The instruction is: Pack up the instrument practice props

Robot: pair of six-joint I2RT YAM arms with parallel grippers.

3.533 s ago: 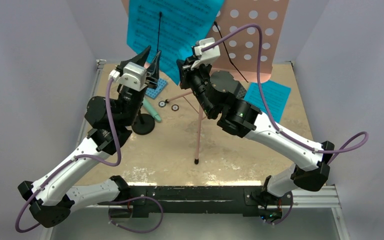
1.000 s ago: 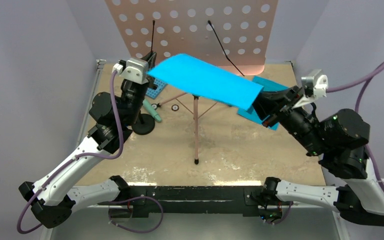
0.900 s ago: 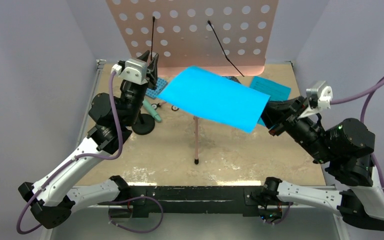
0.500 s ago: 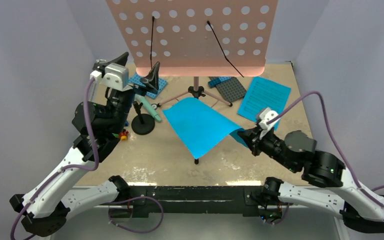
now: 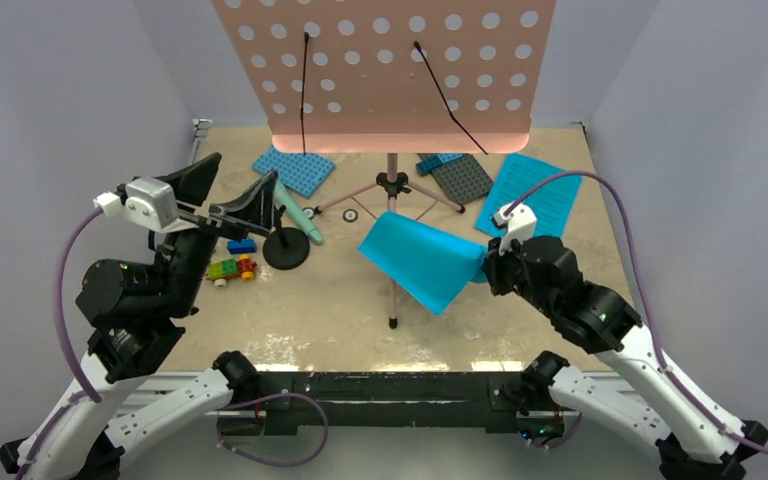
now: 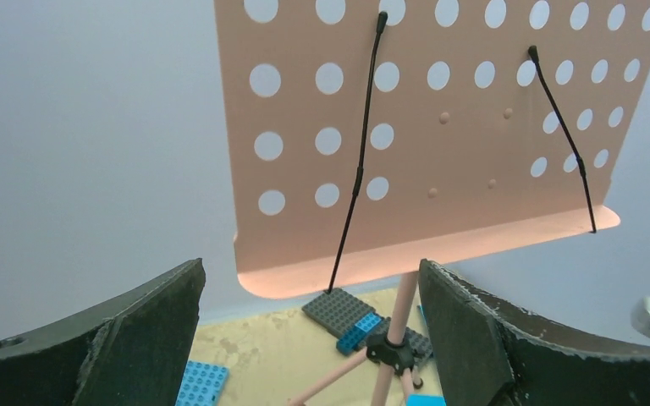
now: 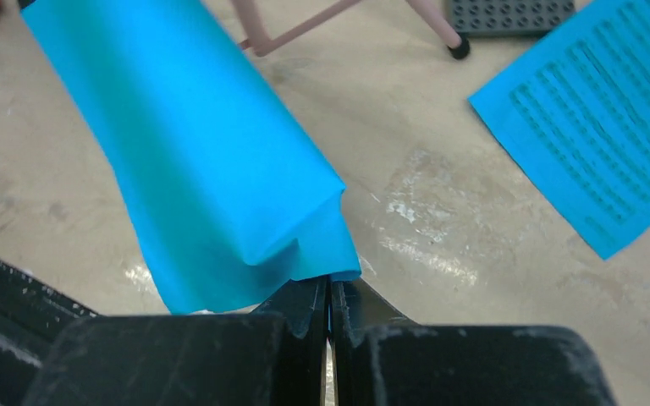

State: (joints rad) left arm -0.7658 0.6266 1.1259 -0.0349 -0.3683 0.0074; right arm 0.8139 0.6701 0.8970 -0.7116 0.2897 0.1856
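Observation:
The pink music stand's perforated board (image 5: 390,70) stands upright at the back on its tripod (image 5: 392,186). It also fills the left wrist view (image 6: 440,127). My right gripper (image 5: 482,268) is shut on a corner of a cyan sheet-music page (image 5: 425,262), which droops over the stand's front leg. The right wrist view shows the page (image 7: 195,161) pinched in that gripper (image 7: 330,292). A second cyan page (image 5: 532,195) lies flat at the right. My left gripper (image 5: 228,192) is open and empty, raised near the mint-green microphone (image 5: 295,215) and the black mic stand (image 5: 286,250).
A blue baseplate (image 5: 295,170) and a grey baseplate (image 5: 462,178) lie beneath the board. Small coloured bricks (image 5: 230,265) sit left of the mic stand. Grey walls close in the table on both sides and at the back.
The left gripper opened, let go of the page and drew back to the near left. The right gripper carried the page down toward the front, where it now droops.

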